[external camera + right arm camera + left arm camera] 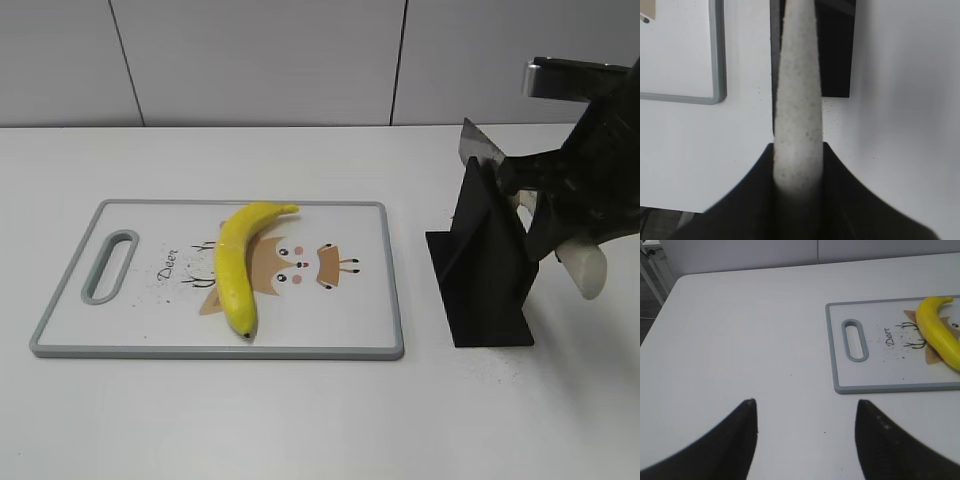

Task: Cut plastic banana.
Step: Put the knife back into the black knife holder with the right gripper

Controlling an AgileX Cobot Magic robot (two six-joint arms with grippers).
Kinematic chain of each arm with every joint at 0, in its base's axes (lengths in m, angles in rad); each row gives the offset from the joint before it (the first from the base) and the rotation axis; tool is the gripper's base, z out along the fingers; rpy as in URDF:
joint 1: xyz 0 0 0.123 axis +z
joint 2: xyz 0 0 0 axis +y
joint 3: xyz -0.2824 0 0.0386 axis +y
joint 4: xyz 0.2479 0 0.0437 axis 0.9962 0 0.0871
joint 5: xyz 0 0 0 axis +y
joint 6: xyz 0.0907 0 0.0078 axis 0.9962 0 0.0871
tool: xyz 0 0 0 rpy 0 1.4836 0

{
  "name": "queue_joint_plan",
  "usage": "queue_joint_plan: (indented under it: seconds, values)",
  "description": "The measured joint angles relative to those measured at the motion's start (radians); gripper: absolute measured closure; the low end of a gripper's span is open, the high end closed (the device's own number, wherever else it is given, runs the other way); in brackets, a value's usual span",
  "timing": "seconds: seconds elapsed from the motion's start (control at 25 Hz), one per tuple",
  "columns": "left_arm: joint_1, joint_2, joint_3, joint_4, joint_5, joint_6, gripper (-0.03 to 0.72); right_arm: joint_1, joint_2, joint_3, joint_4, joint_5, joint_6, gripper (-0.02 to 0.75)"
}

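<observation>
While the left gripper [805, 440] hovers with jaws released over bare table [740, 340], the plastic banana [243, 268] lies whole on the cutting board [120, 345]. The right gripper [797, 165], half cut off, has jaws clenched on a knife handle [796, 100] at the black stand [485, 270].

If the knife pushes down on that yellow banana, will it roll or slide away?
The glossy yellow curved plastic banana looks smooth, so it may well slip on the white cutting board with the grey rim. Its bend lies flat, so it will probably pivot or rock rather than roll far. Nothing holds it: the left pincer is off the board.
</observation>
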Motion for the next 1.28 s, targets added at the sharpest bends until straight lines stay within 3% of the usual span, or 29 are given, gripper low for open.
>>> queue_joint_plan:
  seconds: [0.4, 0.68, 0.76, 1.04, 1.28]
  values:
    - [0.0, 0.0, 0.0, 0.0, -0.001, 0.0, 0.099, 0.0, 0.043, 0.0, 0.001, 0.003, -0.009, 0.534]
    - [0.0, 0.0, 0.0, 0.0, -0.001, 0.0, 0.099, 0.0, 0.043, 0.0, 0.059, 0.004, -0.09, 0.166]
    - [0.0, 0.0, 0.0, 0.001, -0.001, 0.0, 0.099, 0.0, 0.043, 0.0, 0.067, 0.004, -0.099, 0.12]
    - [0.0, 0.0, 0.0, 0.001, -0.001, 0.0, 0.099, 0.0, -0.001, 0.0, 0.072, 0.108, -0.163, 0.102]
    - [0.0, 0.0, 0.0, 0.001, -0.001, 0.0, 0.099, 0.0, -0.222, 0.007, 0.073, 0.163, -0.205, 0.108]
